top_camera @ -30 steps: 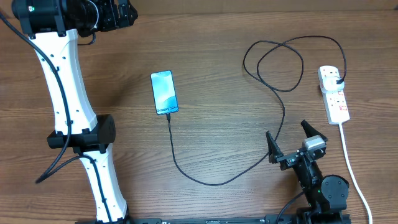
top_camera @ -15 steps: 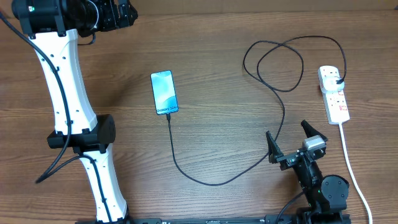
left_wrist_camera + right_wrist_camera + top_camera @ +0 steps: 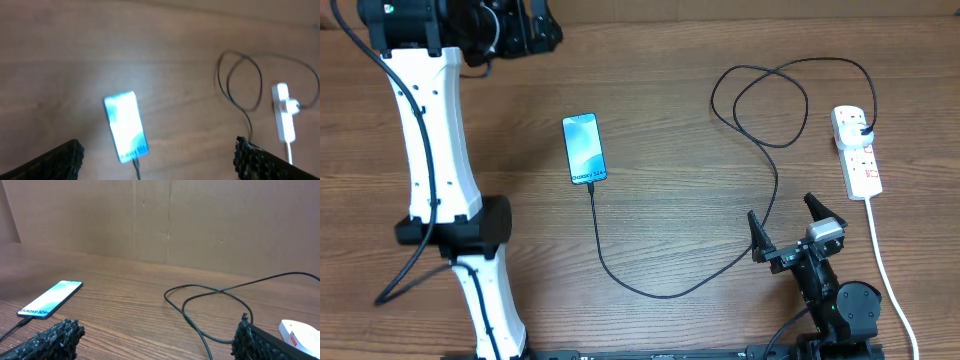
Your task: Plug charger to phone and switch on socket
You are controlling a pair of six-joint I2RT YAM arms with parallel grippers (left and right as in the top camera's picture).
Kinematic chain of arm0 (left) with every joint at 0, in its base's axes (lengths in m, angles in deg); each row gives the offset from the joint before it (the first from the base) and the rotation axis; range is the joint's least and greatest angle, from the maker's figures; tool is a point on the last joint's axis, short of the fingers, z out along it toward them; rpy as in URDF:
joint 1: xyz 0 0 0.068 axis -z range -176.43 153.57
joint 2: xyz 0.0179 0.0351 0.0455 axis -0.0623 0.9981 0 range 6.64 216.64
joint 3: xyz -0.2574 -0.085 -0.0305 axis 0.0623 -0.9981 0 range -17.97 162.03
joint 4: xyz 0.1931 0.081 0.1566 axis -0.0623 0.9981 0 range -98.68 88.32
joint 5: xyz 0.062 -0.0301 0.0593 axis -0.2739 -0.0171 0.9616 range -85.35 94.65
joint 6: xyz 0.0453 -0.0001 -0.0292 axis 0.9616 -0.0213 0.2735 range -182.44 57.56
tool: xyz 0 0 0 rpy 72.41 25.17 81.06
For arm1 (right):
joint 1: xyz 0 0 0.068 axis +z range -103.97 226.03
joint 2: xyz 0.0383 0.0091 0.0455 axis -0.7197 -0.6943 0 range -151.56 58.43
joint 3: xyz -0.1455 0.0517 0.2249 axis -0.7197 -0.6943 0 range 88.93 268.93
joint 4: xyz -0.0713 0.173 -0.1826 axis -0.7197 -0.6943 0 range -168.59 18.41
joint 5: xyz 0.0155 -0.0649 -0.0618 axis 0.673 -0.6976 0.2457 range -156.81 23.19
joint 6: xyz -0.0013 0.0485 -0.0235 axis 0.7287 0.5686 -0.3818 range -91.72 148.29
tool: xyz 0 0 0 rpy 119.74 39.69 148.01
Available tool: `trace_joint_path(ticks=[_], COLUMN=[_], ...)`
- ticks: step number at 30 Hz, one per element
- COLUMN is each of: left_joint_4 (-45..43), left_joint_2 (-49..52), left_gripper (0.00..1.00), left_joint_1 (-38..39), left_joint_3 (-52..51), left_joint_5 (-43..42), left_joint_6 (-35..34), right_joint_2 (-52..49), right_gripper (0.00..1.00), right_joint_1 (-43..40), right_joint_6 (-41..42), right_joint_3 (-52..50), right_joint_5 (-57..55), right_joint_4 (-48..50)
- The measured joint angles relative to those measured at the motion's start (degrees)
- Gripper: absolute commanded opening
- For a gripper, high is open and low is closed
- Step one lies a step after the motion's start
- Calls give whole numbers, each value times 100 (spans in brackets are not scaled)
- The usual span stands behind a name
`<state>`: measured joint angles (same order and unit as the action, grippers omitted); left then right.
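The phone (image 3: 584, 148) lies flat on the wooden table, its teal screen lit. It also shows in the left wrist view (image 3: 126, 127) and the right wrist view (image 3: 50, 299). The thin black charger (image 3: 660, 294) runs from the phone's bottom edge, curves right, loops, and ends in a white plug seated in the white socket strip (image 3: 863, 170). My left gripper (image 3: 157, 165) is open and empty, high above the phone. My right gripper (image 3: 782, 215) is open and empty, low near the front, to the left of the strip's cord.
The strip's thick white cord (image 3: 888, 275) runs to the front right edge. The left arm's white links (image 3: 430, 150) stand along the table's left side. A cardboard wall (image 3: 200, 220) backs the table.
My left arm has swung slightly to the right at the top of the table. The phone, charger, socket and right arm have not moved.
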<state>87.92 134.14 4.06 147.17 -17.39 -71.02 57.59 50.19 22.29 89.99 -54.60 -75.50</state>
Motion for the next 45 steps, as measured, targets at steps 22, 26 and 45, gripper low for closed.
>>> trace_joint_path(ticks=[22, 26, 45], left_joint_4=[-1982, -3228, -9211], left_joint_2=[-4170, -4839, -8387], left_gripper=[100, 100, 99], left_joint_1=[-133, -378, -514], left_joint_3=[-6411, -7748, -13171], left_joint_5=[796, 831, 861], left_joint_6=[81, 107, 1099], right_joint_2=[0, 0, 0], right_gripper=[100, 100, 100], right_joint_1=[0, 0, 0], right_joint_6=[-2, 0, 0], right_joint_3=[0, 0, 0], right_joint_5=[0, 4, 0], right_joint_4=[0, 2, 2])
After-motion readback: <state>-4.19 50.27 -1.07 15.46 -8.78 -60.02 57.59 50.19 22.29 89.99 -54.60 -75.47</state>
